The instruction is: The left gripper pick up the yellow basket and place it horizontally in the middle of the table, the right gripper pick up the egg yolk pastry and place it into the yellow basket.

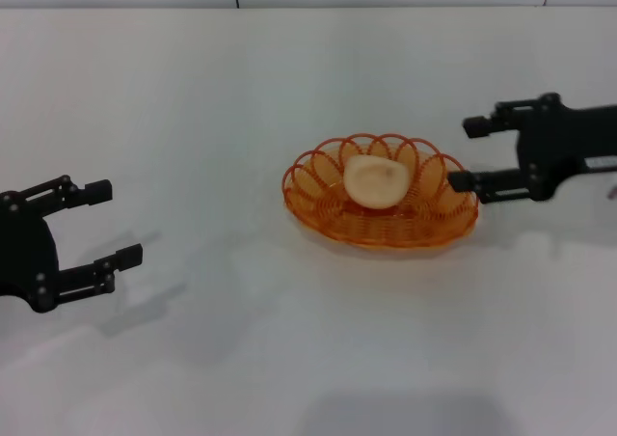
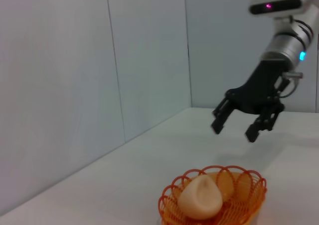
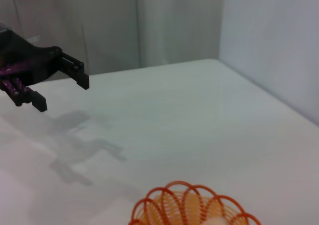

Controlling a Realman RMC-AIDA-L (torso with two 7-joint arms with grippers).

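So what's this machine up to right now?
The egg yolk pastry sits inside the yellow basket, near the middle of the table. Neither claw holds anything. The right gripper hangs open just beside the basket, and the left gripper is open too, well off to the other side.

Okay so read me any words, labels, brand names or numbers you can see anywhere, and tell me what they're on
None: no readable text, label, brand or number shows on the yellow basket, the egg yolk pastry, the table, the left claw or the right claw.
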